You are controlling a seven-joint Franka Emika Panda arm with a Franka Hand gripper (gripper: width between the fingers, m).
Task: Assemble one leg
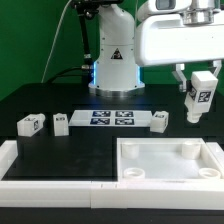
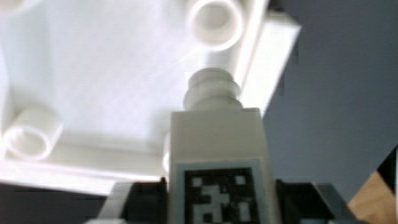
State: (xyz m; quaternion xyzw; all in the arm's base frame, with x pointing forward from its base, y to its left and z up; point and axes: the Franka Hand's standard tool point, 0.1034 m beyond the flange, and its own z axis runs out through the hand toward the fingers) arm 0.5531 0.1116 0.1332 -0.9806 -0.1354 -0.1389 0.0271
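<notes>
Where the black desk (image 1: 60, 150) fills the exterior view, the white robot arm (image 1: 180, 35) reaches in from its base (image 1: 113, 62) at the far side and ends over the exterior view's right. The large white tabletop (image 1: 160, 160) lies flat on the near part of the desk at the exterior view's right, tray side up, with round corner sockets (image 1: 135, 173) showing. A low white rail (image 1: 60, 187) runs along the near edge at the exterior view's left and meets the tabletop's side. The marker board (image 1: 112, 118) lies flat in the middle, in front of the base.

Three loose legs (image 1: 30, 124) rest on the desk in a row with that board. Two are at its left in the exterior view, and one is just beside its right end.

The fingers (image 1: 199, 86) are closed on the leg (image 1: 201, 100), pressing its two sides. The leg hangs roughly upright in the air, tag facing the exterior camera, clear of the desk and above the tabletop's far right region. In the wrist view the leg's narrower peg end (image 2: 210, 85) points down at the tabletop, apart from it, with one socket (image 2: 217, 20) lying past its tip and another (image 2: 32, 135) off to the side.
</notes>
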